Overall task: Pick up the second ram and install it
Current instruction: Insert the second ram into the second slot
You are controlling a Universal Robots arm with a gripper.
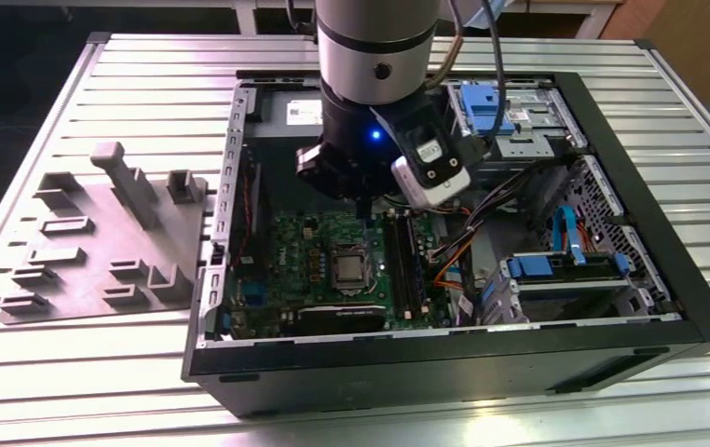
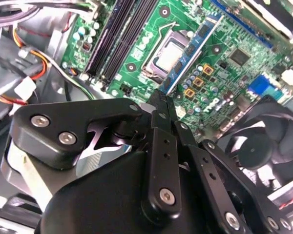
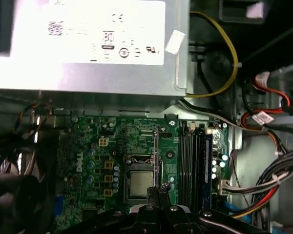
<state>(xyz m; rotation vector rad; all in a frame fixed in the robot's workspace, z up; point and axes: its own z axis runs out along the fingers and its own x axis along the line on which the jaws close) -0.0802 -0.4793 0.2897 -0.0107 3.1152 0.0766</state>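
Observation:
My gripper (image 2: 162, 97) is shut on the second ram (image 2: 193, 48), a thin dark blue stick with black chips held by one end. It hangs over the green motherboard (image 2: 224, 73), above the silver processor (image 2: 168, 53). In the first wrist view the ram (image 3: 156, 156) shows edge-on as a thin line running out from the gripper (image 3: 156, 191). It sits beside the long black memory slots (image 3: 185, 165) and apart from them. In the exterior view the gripper (image 1: 362, 200) is low inside the open computer case (image 1: 455, 358), above the motherboard (image 1: 318, 270).
Another blue stick (image 3: 207, 165) sits in the outermost slot. A silver power supply (image 3: 88, 44) borders the board, and cable bundles (image 3: 263, 185) lie beside the slots. A black fan (image 2: 259, 146) is near the gripper. A grey fixture tray (image 1: 94, 242) lies on the table at the exterior view's left.

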